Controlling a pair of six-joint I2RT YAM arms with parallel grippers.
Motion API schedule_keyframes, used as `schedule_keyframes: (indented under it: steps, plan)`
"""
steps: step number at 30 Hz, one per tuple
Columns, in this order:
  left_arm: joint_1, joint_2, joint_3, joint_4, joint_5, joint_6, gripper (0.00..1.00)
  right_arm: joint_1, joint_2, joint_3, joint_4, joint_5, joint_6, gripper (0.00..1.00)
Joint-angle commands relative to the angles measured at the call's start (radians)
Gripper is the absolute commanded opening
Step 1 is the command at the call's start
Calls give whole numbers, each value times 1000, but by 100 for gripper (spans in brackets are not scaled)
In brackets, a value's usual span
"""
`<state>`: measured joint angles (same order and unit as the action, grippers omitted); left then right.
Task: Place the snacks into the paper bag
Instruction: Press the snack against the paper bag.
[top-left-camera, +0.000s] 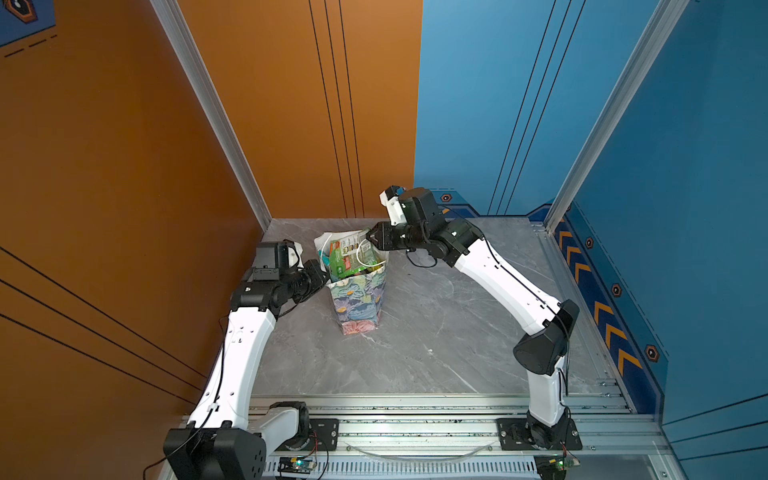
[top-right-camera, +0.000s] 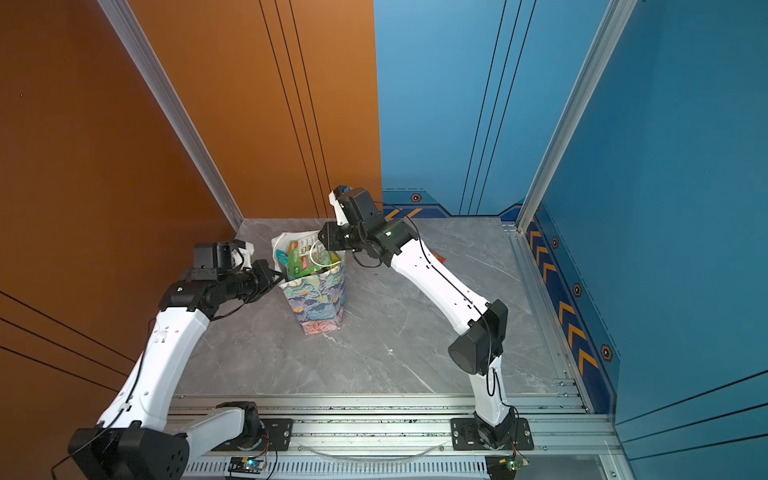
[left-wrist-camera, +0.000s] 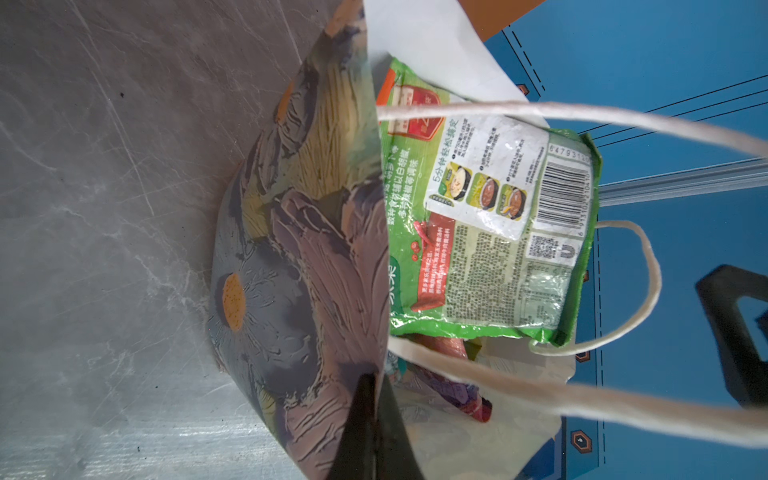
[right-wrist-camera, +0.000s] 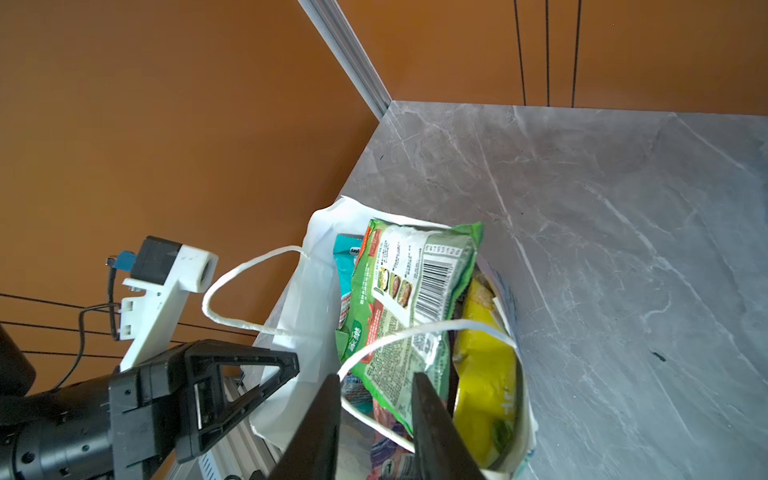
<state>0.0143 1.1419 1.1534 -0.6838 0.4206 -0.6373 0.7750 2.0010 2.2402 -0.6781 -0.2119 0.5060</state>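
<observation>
A: Grey marble table (top-left-camera: 436, 332), orange and blue walls (top-left-camera: 291, 104). Where do things stand?

B: Mostly in the paper bag (top-left-camera: 359, 299), which is upright toward the back corner. A green packet (right-wrist-camera: 407, 299) sticks up out of its mouth, with a yellow packet (right-wrist-camera: 484, 374) and a teal packet (right-wrist-camera: 345, 266) beside it. A small red thing (top-right-camera: 436, 255) lies on the table by the right arm (top-right-camera: 436, 282), likely one more packet.

A: And the claws?

B: The left claw (left-wrist-camera: 370, 386) is pinched tight on the bag's rim. The right claw (right-wrist-camera: 375, 376) hangs over the mouth, jaws partway apart, gripping nothing I can see. A cord handle (right-wrist-camera: 415, 328) loops just beyond its tips.

A: How will the green one handle?

B: It looks light, glossy and crinkly, so it will likely slip. I'd pinch its sealed top edge, or simply press it down. Thin paper like this bag's tips easily, so that rim hold matters.
</observation>
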Motion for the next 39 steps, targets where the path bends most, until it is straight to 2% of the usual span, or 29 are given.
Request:
schedule_keyframes:
  steps: [1,11,19,28,39]
  plan:
    - [7,2,0,-1,29,3,0,4,59,52,-62,46,-52,31]
    - [7,-4,-3,-1,29,4,0,5,208,107,-120,49,-73,31]
    - [7,-2,0,-1,29,2,0,-24,209,128,-125,-12,-41,32]
    - [7,-3,-6,-1,27,1,0,-47,116,172,-80,13,-51,39]
    - [7,-7,-7,-1,30,2,0,-45,223,239,-78,-27,-12,39]
